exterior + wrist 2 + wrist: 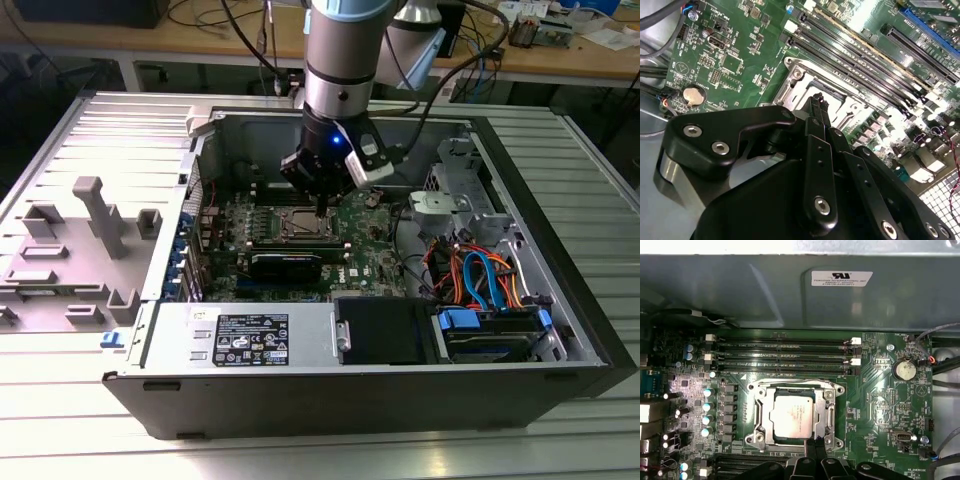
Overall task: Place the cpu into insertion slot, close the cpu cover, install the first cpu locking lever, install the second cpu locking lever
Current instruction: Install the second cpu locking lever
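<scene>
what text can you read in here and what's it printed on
white sticker on the case wall: UL mark, top line looks like FOXCONN INTERNATIONAL INC, the rest too small to read
white label on the power supply: too small to read
motherboard lettering: BATTERY1 by the coin cell, much of the rest too small to read
Only a little legible.

A: Arm (338, 60) look? Fast.
B: Silver-grey cylinder, pale blue joint cap up top, black wrist block below with a small blue light. White angular bracket on one side.
A: Cables?
B: Black ones loop behind the arm.
A: Claw (816, 107)?
B: All matte black, layered flat link plates tapering to thin fingers (820, 165), silver hex screws at pivots. Silver ring behind its base.
</scene>
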